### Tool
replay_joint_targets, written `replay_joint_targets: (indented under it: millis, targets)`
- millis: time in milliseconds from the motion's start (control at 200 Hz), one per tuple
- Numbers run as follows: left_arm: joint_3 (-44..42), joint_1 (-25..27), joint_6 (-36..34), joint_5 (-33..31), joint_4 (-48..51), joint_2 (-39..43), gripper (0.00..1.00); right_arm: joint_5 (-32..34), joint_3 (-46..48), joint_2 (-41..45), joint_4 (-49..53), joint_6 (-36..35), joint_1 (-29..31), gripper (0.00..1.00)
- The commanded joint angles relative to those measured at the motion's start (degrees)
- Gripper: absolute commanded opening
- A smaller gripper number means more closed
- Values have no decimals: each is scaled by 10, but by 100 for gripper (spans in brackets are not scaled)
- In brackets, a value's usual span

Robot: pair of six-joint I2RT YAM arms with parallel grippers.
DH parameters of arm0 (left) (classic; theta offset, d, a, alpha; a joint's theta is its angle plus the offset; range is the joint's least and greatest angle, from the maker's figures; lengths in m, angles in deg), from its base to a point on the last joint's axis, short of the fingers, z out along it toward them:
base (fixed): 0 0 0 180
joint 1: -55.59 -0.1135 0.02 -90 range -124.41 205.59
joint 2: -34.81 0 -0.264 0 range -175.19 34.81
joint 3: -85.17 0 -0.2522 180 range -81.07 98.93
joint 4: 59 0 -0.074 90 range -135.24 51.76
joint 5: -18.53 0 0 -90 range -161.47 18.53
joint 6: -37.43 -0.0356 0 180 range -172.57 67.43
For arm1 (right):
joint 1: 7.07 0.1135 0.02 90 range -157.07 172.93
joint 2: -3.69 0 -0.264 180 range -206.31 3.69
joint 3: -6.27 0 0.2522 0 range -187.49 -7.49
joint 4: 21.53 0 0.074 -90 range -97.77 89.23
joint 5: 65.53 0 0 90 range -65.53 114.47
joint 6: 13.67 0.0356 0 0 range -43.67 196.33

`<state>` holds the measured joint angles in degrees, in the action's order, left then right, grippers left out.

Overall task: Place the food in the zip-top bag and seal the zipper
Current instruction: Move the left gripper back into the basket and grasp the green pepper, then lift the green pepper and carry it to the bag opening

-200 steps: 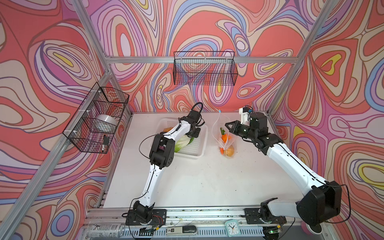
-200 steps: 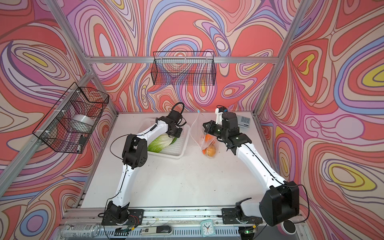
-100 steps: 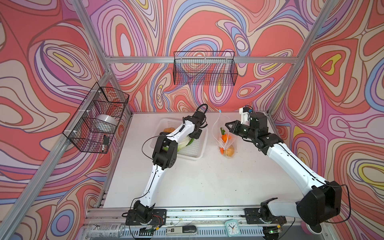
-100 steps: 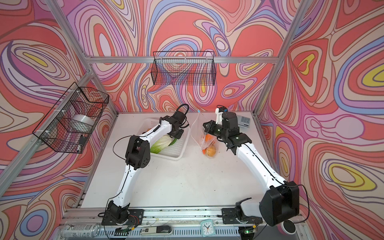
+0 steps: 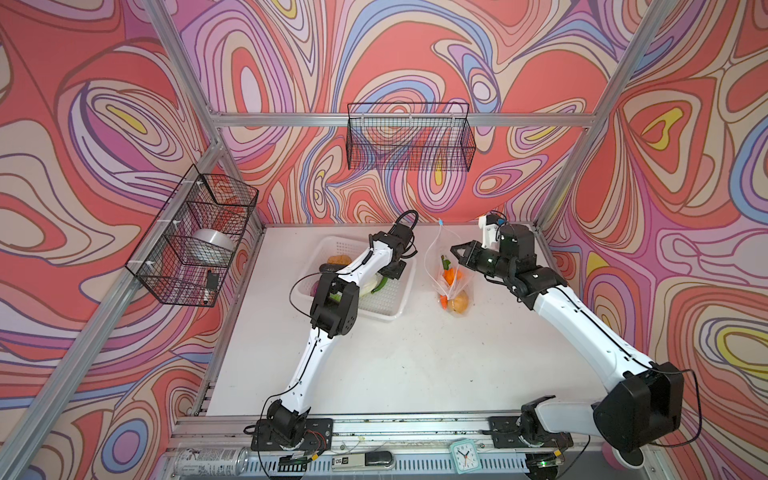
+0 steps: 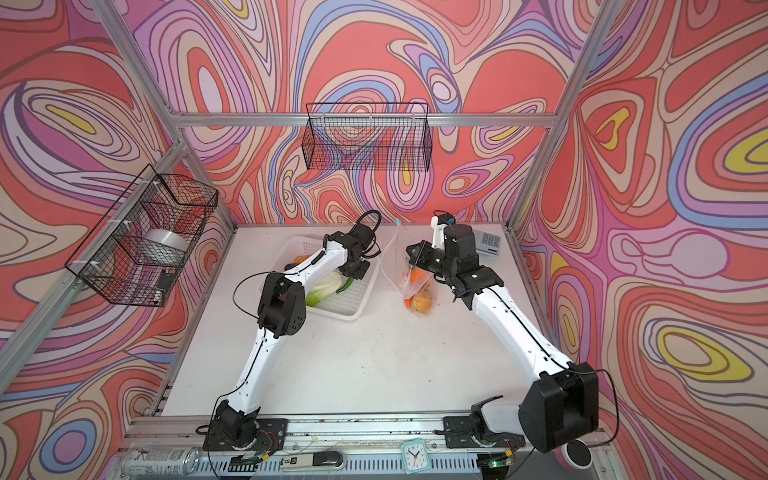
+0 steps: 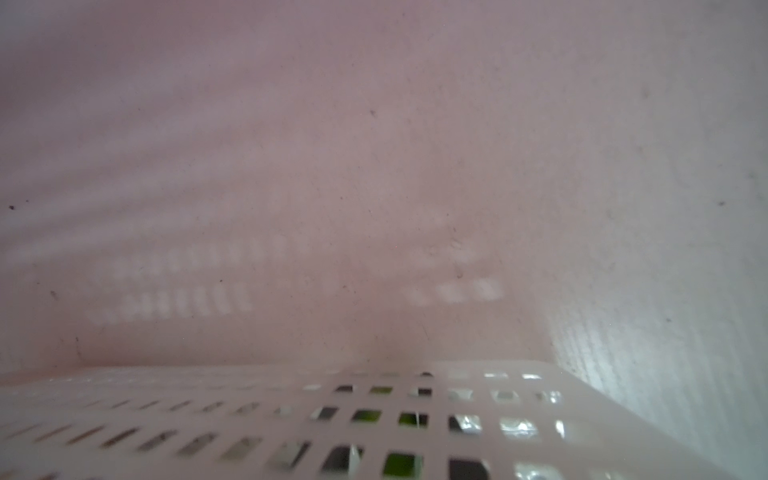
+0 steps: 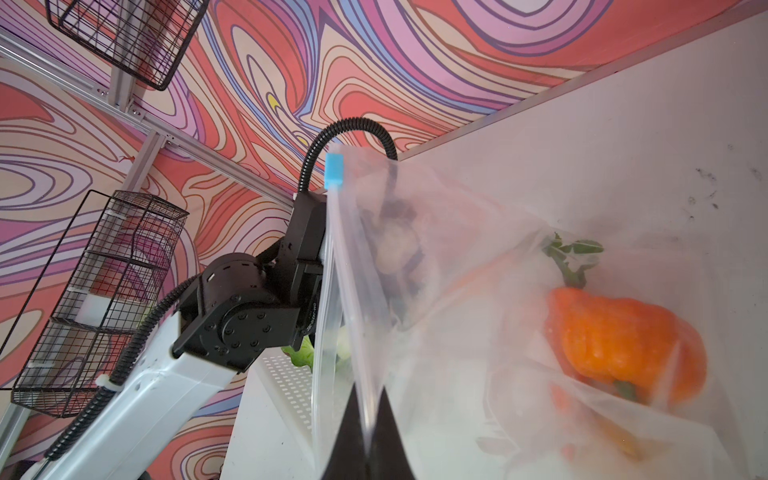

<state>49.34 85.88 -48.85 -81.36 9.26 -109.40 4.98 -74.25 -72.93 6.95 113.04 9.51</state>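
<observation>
Over the table in both top views, the right gripper (image 5: 455, 252) holds the zip-top bag (image 5: 451, 291) up by its mouth edge. The left gripper (image 6: 355, 269) reaches into the white basket (image 6: 353, 309) beside the napa cabbage (image 6: 326, 286), its jaws partly open, though I cannot tell whether they are moving. From the left wrist, mostly the table top shows, with the basket's perforated wall along the bottom. From the right wrist, black fingertips (image 8: 345, 449) pinch tight on the zipper (image 8: 328, 266), the blue slider (image 8: 334, 170) at its far end, an orange vegetable (image 8: 623, 345) inside.
</observation>
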Motion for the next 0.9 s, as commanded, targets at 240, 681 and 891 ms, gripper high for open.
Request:
replay_joint_targets:
  millis: [240, 681, 891]
  targets:
    - [-31, 1, 2, -1, 55, 28, 18, 2, -19, 1, -2, -4, -1, 0]
    - [-113, 1, 78, 58, -13, 147, 19, 3, -12, 7, -1, -5, -1, 0]
    - [-155, 3, 135, 81, -30, 145, 19, 5, -7, 14, -1, -3, -1, 0]
